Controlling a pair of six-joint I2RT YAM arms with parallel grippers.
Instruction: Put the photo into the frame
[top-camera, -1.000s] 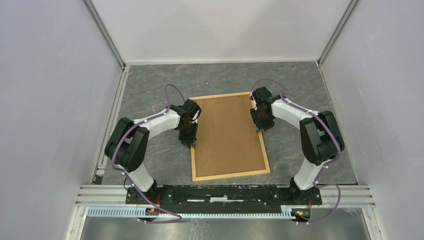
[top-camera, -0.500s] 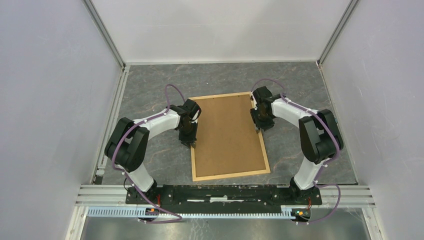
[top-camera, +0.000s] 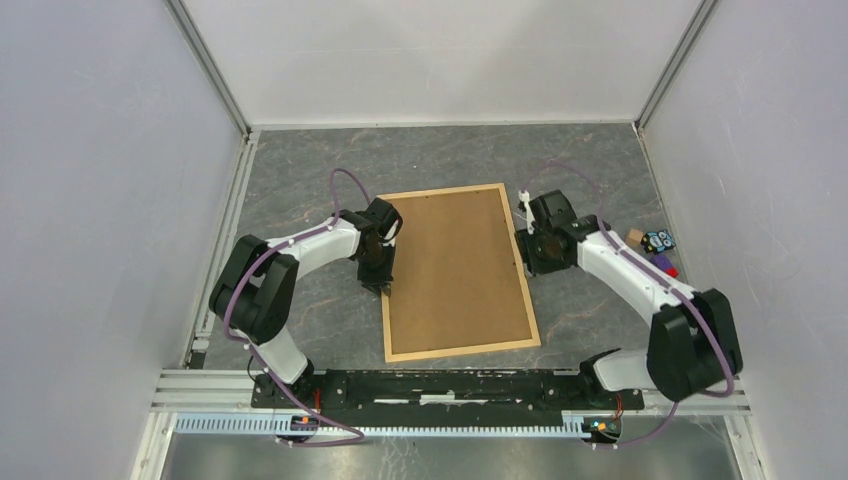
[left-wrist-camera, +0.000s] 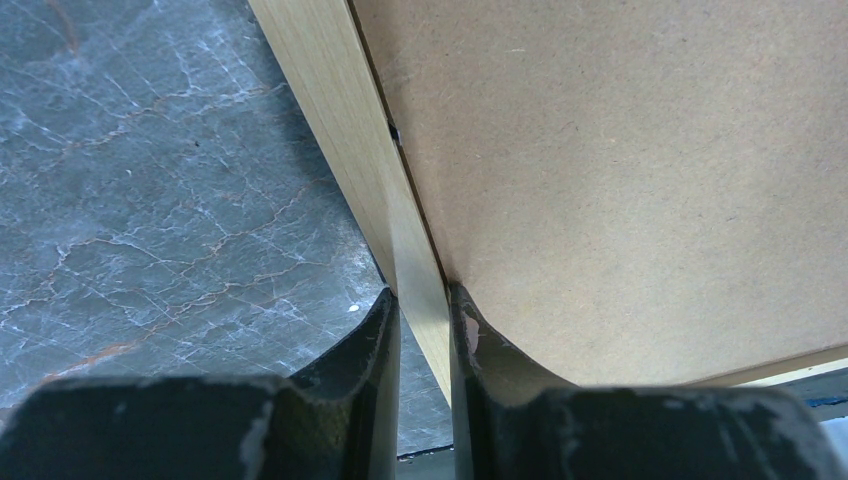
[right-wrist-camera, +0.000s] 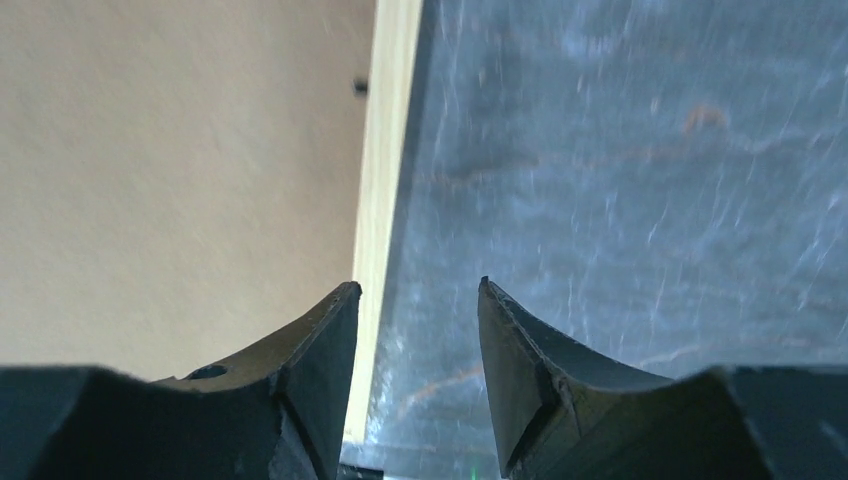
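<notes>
The left jaws are pinched shut on the frame (top-camera: 460, 350). In my left wrist view one finger (left-wrist-camera: 378, 330) sits outside the pale wood strip and the other inside, against the edge of the brown backing board (top-camera: 455, 265). That grip is on the frame's left long rail, roughly halfway along it.

The right jaws stand apart with nothing between them but bare bench (top-camera: 300, 170). In the right wrist view, one finger (right-wrist-camera: 325, 340) hangs over the frame's right long rail and the other is clear of it on the outer side. They look slightly raised, though I can't judge the height.

The frame lies flat, its long axis running away from the arm bases. Its far end is skewed a little toward the left arm's side. Both arms reach a long rail about equally, and only the left has hold.

The board fills the frame's opening edge to edge. I can't see the photo anywhere. If it is in place, it is under that board, so I'd judge the loading largely done but can't confirm it.
</notes>
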